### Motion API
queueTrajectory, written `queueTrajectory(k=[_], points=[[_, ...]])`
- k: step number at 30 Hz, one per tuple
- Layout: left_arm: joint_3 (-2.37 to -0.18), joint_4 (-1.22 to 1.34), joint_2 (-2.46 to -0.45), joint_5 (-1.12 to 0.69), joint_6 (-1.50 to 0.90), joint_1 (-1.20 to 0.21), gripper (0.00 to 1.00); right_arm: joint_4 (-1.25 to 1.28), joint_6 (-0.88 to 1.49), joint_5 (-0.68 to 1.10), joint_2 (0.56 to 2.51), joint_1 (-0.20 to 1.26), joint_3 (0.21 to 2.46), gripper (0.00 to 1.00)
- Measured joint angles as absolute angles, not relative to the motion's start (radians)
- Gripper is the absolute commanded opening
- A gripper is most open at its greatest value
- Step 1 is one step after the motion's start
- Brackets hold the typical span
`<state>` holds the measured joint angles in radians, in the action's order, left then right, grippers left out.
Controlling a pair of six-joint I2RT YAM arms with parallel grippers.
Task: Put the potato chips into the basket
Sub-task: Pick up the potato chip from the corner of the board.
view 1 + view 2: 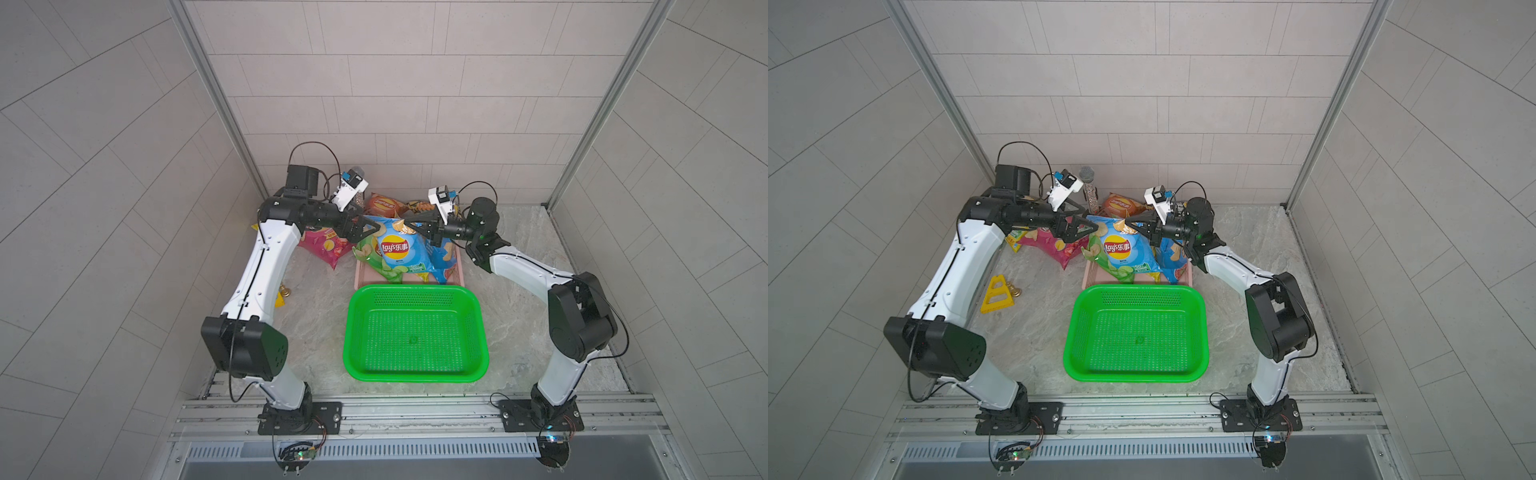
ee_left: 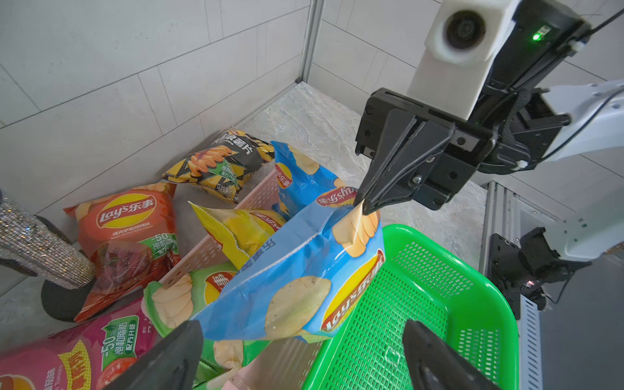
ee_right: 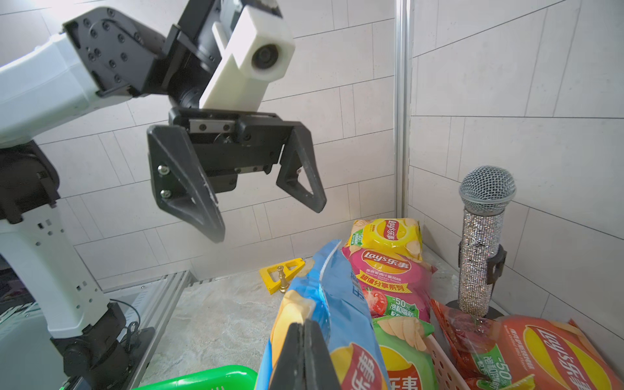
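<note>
Right end effector clamps blue bag, left end effector gapes — tray holds bags.

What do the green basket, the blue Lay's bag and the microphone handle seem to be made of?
Green basket: looks like moulded plastic, glossy, with rows of small holes.
Blue Lay's bag: probably thin plastic or foil film, shiny, creased, with a serrated sealed edge.
Microphone handle: covered in tiny sparkling stones, likely rhinestones; the core is hidden.
</note>
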<state>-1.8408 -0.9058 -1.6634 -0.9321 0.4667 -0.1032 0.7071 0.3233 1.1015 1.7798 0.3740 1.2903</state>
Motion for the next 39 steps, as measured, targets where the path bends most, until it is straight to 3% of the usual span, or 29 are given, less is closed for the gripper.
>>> queueTrajectory(k=[13, 17, 30, 33, 39], points=[[-1.979, -1.242, -1.788, -1.01, 0.701, -0.103, 0.94, 0.721, 0.303, 1.16, 1.694, 0.372, 1.232, 0.0], [-2.022, -1.324, -1.809, -1.016, 0.761, -0.103, 0.79, 0.734, 0.299, 1.168, 1.67, 0.369, 1.224, 0.0], [-2.061, -1.417, -1.847, -1.048, 0.823, -0.102, 0.08, 0.73, 0.277, 1.175, 1.664, 0.364, 1.219, 0.0], [-2.064, -1.405, -1.847, -1.036, 0.819, -0.105, 0.0, 0.694, 0.239, 1.167, 1.658, 0.363, 1.219, 0.0], [-2.062, -1.324, -1.847, -0.954, 0.775, -0.138, 0.0, 0.554, 0.121, 1.116, 1.637, 0.363, 1.222, 0.0]])
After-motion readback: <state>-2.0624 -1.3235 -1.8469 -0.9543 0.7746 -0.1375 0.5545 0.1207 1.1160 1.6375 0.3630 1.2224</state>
